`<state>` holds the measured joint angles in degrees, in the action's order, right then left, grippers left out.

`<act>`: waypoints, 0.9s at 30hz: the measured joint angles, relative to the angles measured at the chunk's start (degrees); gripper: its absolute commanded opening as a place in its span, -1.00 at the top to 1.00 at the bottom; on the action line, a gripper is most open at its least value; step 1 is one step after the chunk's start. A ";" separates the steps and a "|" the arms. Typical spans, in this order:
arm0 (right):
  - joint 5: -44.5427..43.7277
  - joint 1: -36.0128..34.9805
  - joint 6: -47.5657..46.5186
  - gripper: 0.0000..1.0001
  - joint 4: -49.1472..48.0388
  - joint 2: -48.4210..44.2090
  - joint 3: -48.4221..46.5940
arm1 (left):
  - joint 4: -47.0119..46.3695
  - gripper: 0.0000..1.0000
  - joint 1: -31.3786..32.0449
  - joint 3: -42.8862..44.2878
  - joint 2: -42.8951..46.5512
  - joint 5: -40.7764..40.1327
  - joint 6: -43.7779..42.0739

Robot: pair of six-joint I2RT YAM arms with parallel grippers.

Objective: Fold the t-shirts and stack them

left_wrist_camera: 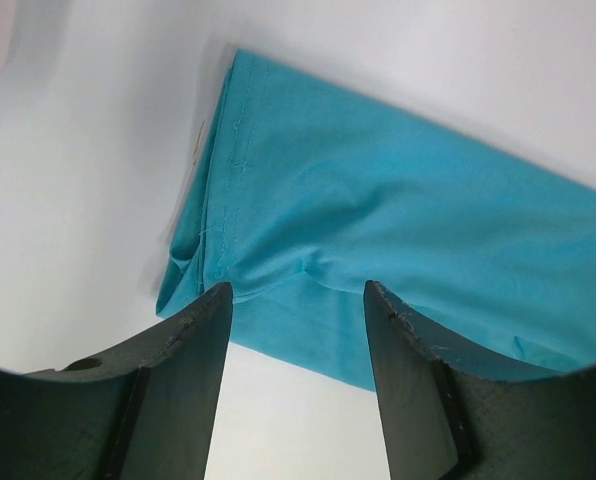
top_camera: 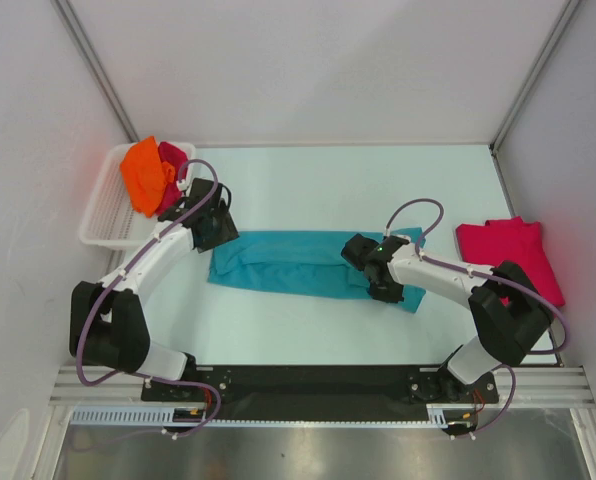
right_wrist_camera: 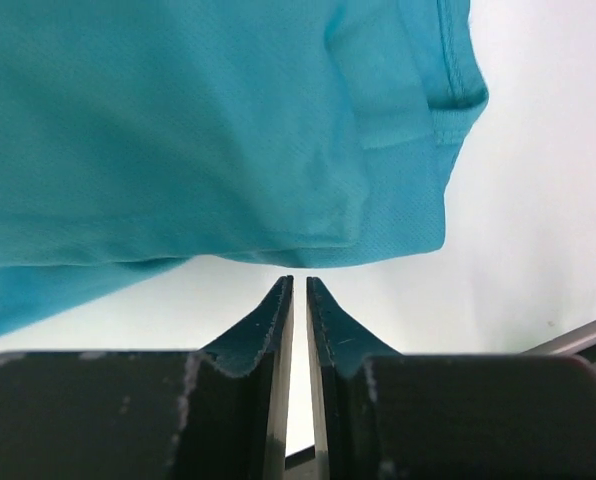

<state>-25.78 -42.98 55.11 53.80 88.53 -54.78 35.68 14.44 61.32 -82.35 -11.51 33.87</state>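
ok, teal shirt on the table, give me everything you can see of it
The teal t-shirt is soft, matte knit, folded into a long band lying flat across the middle of the white table. A stitched hem shows at its left end, a hemmed sleeve at its right. The left hand is open over the left end; the right hand, shut, sits just off the right-end edge, holding nothing. Contact with either is unclear.

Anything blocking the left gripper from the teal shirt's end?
Nothing visible. The open left gripper is right at the left end of the folded teal cotton t-shirt, with only bare white table beside that edge. The white slatted plastic basket stands off to the side.
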 measured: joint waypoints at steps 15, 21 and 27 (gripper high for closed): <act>-3.23 -3.26 2.51 0.68 2.64 1.36 -6.91 | -0.63 -0.22 0.00 -0.90 0.00 1.03 -1.03; -2.14 -2.08 2.86 0.70 -0.35 7.21 -5.31 | -0.57 -0.22 -0.02 -0.90 0.00 1.18 -1.99; -0.81 -0.15 2.01 0.72 -0.72 14.10 -8.37 | -0.39 -0.22 -0.02 -0.87 0.00 1.16 -2.99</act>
<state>-26.59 -43.13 57.12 53.08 102.63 -63.16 35.29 14.41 60.45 -82.35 -10.35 30.87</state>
